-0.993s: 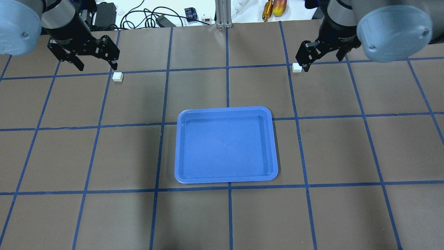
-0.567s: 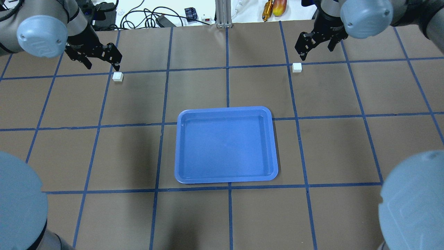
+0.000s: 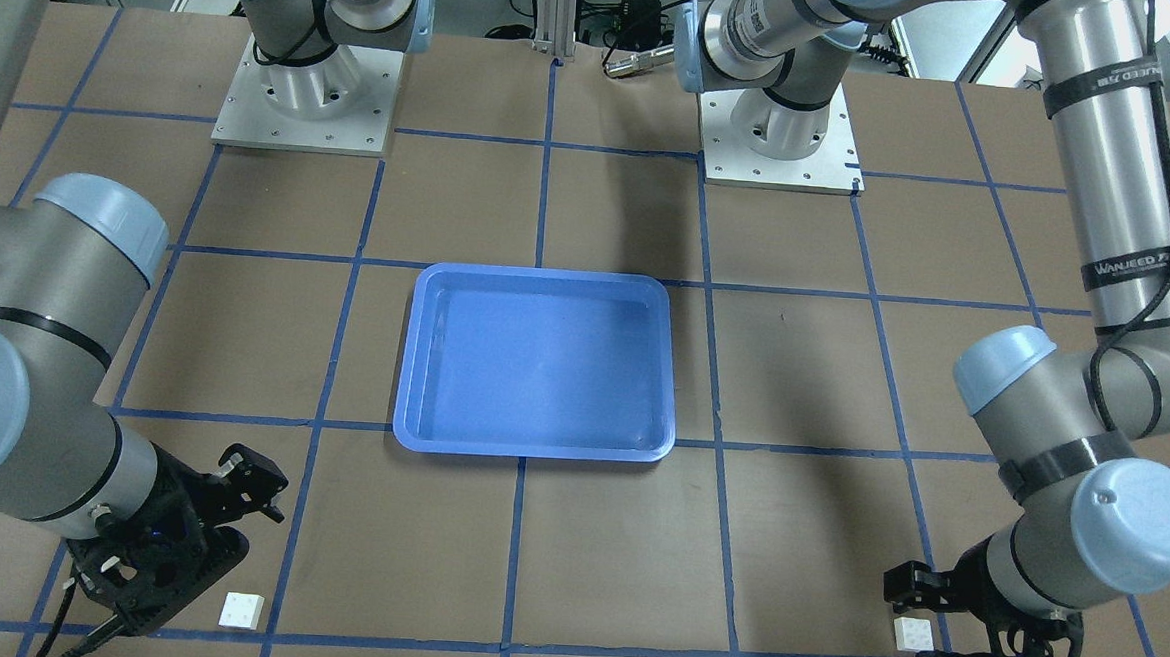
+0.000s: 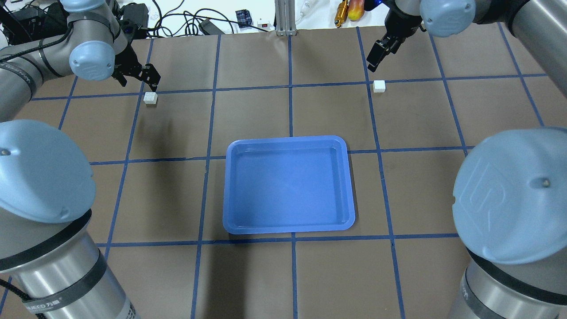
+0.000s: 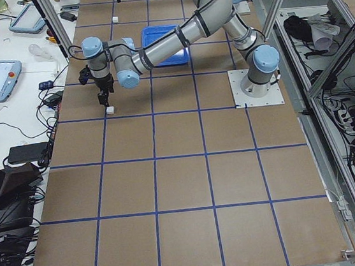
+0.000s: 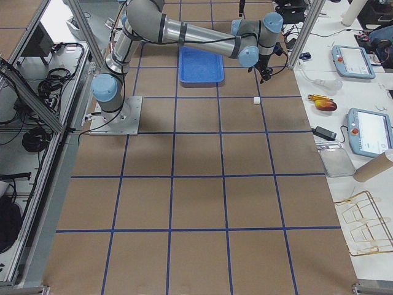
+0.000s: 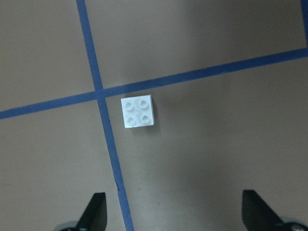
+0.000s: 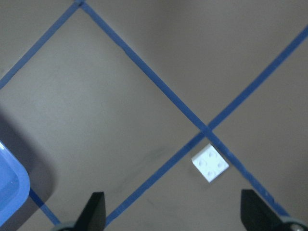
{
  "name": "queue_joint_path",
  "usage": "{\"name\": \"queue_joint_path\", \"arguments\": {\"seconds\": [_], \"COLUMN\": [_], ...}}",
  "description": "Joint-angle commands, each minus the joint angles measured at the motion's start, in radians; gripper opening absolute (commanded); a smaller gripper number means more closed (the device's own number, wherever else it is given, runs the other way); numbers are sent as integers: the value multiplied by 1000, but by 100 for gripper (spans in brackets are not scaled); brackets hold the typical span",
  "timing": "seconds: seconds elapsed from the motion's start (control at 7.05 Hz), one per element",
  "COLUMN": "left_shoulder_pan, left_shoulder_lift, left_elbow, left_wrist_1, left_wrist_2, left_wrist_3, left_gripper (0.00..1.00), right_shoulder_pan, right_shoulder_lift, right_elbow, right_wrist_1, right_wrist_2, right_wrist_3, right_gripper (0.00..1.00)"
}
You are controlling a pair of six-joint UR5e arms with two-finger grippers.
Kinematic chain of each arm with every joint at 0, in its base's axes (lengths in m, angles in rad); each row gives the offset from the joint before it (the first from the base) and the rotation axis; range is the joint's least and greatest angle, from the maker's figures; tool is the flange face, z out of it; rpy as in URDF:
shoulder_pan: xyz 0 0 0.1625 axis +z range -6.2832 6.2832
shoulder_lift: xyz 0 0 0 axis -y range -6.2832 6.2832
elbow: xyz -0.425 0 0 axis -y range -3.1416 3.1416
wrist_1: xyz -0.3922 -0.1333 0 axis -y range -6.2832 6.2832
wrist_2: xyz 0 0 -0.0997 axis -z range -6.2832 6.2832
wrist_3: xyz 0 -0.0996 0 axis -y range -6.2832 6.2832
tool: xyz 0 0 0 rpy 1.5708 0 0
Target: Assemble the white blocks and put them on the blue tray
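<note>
Two white blocks lie apart on the brown table. One white block [image 4: 150,98] [image 7: 138,111] [image 3: 912,632] is at the far left, just in front of my left gripper [image 4: 138,81] [image 3: 935,627], which hovers over it, open and empty. The other white block [image 4: 378,86] [image 8: 210,163] [image 3: 241,610] is at the far right, near my right gripper [image 4: 374,60] [image 3: 188,553], also open and empty. The blue tray [image 4: 288,184] [image 3: 538,366] sits empty at the table's middle, and its corner shows in the right wrist view [image 8: 9,185].
Blue tape lines [image 4: 290,84] grid the table. Cables and small tools [image 4: 350,11] lie beyond the far edge. Both arm bases [image 3: 301,103] stand at the robot's side. My elbows [image 4: 509,195] loom large over the near corners in the overhead view.
Both arms have swung so their elbows now fill the near corners of the overhead view. Both grippers look smaller and sit farther back, and the right one has turned. The blocks and tray have not moved.
</note>
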Motion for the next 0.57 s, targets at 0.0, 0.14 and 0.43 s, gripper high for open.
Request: {"name": "queue_joint_path", "arguments": {"seconds": [0.0,0.14,0.43], "left_shoulder_pan": [1,1,1], "left_shoulder_lift": [-71,-82,-85], "left_elbow": [30,30,31], "left_wrist_1": [9,11,9], "left_wrist_2": [10,10,10], "left_wrist_3": [2,2,-2], "left_gripper": [100,97,56], "right_shoulder_pan": [-59,-82,-133], "right_shoulder_lift": [40,45,101], "right_elbow": [0,1,3], "right_wrist_1": [-19,-29,-45], "right_wrist_2": [93,147,320], "right_wrist_3": [-463,-564,-744], "right_gripper": [100,100,100]}}
